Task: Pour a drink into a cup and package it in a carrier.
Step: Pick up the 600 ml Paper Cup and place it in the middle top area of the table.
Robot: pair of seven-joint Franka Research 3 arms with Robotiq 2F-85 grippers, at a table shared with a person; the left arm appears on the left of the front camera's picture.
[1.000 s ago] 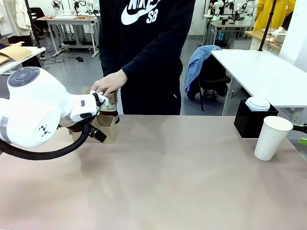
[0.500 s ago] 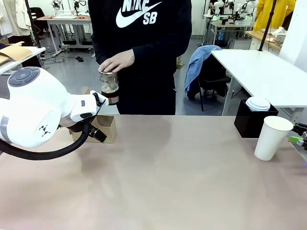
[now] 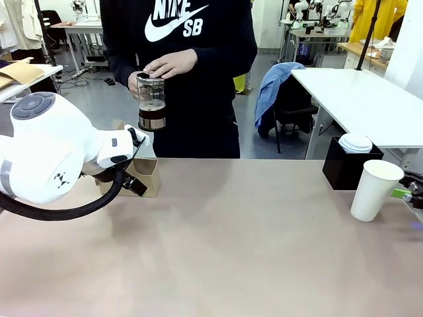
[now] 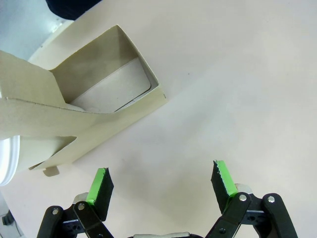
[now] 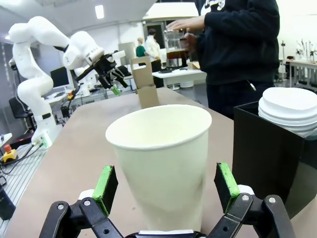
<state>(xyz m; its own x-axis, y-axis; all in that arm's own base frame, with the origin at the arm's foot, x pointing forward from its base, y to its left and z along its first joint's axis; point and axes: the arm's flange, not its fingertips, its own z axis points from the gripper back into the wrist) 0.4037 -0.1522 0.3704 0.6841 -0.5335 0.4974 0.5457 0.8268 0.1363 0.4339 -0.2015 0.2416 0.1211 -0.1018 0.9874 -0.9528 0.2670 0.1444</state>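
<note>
The white paper cup point(image 3: 375, 189) stands up straight at the right side of the picture, its top open. The brown cardboard carrier point(image 3: 147, 177) sits far off at the middle left, partly hidden, its handle standing tall.

This is looking like a robotics lab: a white robot arm point(image 3: 46, 148) is sitting at nine o'clock, with equipment-laden workbenches point(image 3: 98, 28) standing at eleven and one o'clock beyond.
</note>
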